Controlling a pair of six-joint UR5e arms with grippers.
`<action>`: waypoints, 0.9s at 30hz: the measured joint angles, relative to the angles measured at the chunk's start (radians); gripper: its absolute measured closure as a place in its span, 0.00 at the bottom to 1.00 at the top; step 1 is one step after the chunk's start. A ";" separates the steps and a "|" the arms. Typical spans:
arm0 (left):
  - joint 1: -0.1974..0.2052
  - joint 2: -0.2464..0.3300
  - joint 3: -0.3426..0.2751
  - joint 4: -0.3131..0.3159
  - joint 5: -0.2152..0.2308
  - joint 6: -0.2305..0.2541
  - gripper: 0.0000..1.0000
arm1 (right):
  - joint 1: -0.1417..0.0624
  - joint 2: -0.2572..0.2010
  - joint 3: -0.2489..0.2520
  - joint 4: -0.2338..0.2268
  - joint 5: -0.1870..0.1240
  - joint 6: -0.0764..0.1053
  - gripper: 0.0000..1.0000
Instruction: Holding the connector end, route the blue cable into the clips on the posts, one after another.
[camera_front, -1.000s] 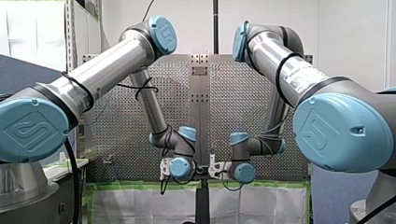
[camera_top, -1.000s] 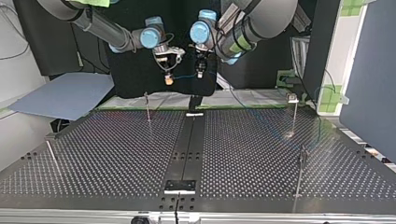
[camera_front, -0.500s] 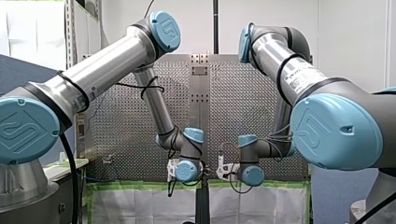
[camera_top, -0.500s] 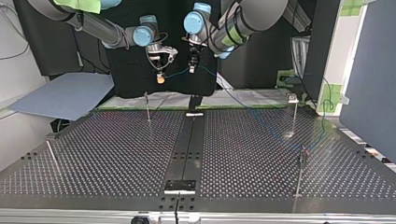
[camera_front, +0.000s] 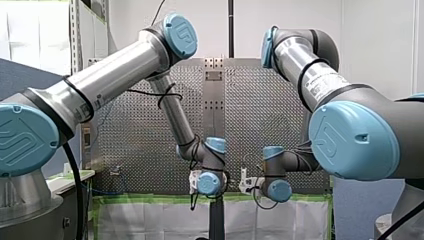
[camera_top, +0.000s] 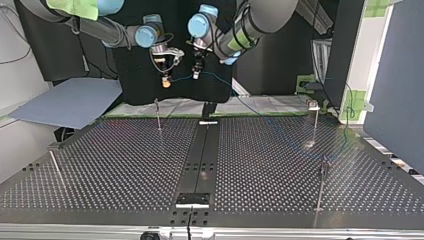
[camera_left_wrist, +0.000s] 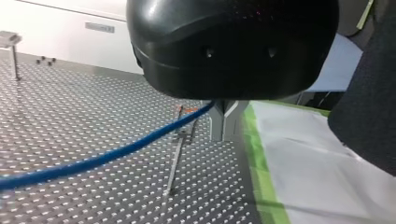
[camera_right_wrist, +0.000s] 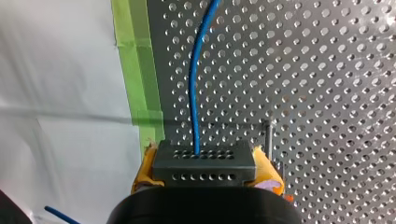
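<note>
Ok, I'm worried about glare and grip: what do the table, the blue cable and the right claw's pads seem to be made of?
The table: probably metal, grey with a satin sheen; rows of drilled holes. The blue cable: smooth plastic-looking jacket, bending softly. The pads of my right claw: yellow, perhaps foam or rubber; ragged edges beside the dark connector they grip.

I see a white wall (camera_front: 380, 40) behind the holey metal table (camera_top: 125, 165), green tape (camera_front: 150, 199) along a white sheet (camera_front: 150, 220) at the table's edge, a black cloth (camera_top: 135, 90) hanging in the top view, and a grey-blue board (camera_top: 65, 102) lying beside it.
</note>
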 joint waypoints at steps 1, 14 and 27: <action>-0.002 -0.009 0.010 -0.004 0.000 0.000 1.00 | -0.004 0.000 0.004 -0.005 -0.001 0.000 1.00; -0.018 -0.048 0.097 -0.011 -0.001 -0.001 1.00 | -0.124 -0.009 0.076 -0.093 -0.090 -0.006 1.00; -0.030 -0.086 0.156 -0.036 0.002 0.000 1.00 | -0.196 -0.010 0.033 -0.061 -0.135 -0.051 1.00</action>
